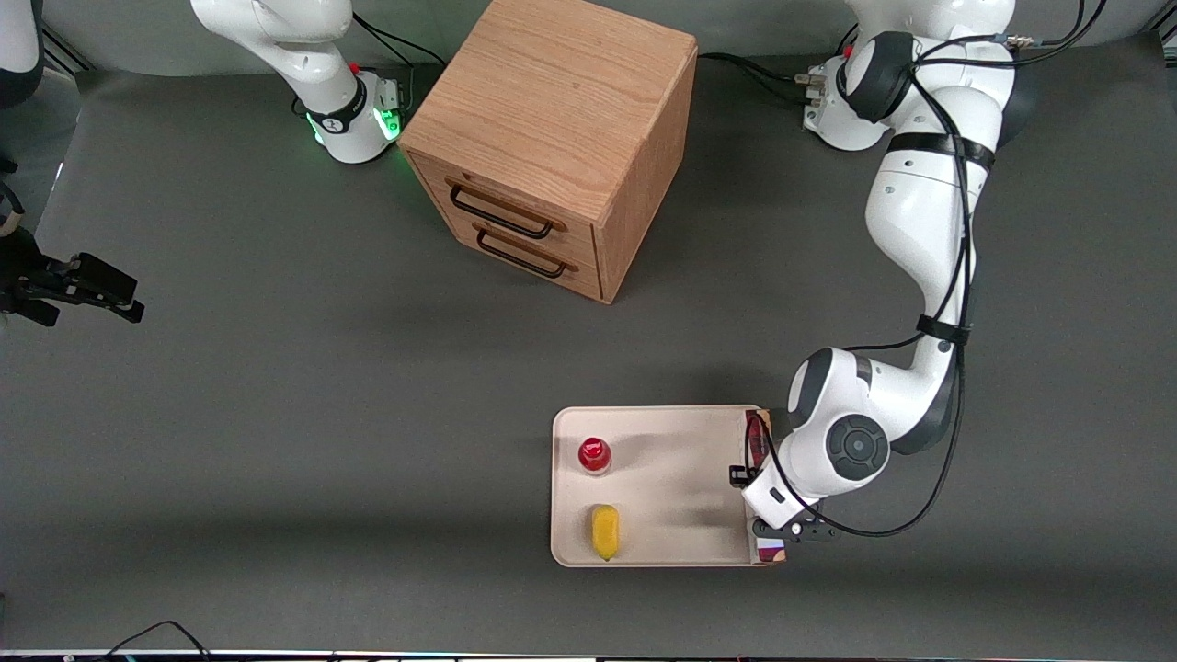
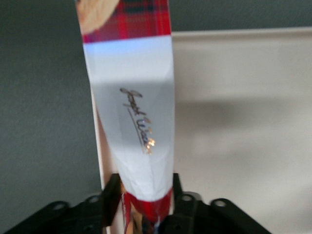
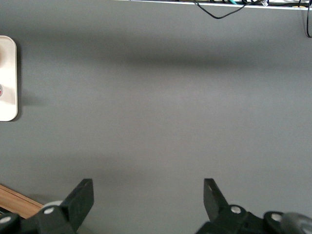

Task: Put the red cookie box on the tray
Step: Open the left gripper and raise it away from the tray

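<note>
The red cookie box (image 2: 131, 97), a long plaid carton with a white label patch, is held between my left gripper's fingers (image 2: 113, 195). The left gripper (image 2: 145, 200) is shut on the box across its width. In the front view the box (image 1: 756, 437) lies lengthwise along the edge of the cream tray (image 1: 680, 460) that is toward the working arm's end, with its near end (image 1: 771, 554) showing below the wrist. The gripper (image 1: 761, 496) is mostly hidden under the wrist. In the wrist view the box straddles the tray's rim (image 2: 243, 34), partly over the grey table. I cannot tell whether it rests on the tray.
On the tray stand a small red-capped bottle (image 1: 595, 454) and, nearer the front camera, a yellow object (image 1: 605, 531). A wooden two-drawer cabinet (image 1: 552, 138) stands farther from the camera. The tray's edge also shows in the right wrist view (image 3: 7, 78).
</note>
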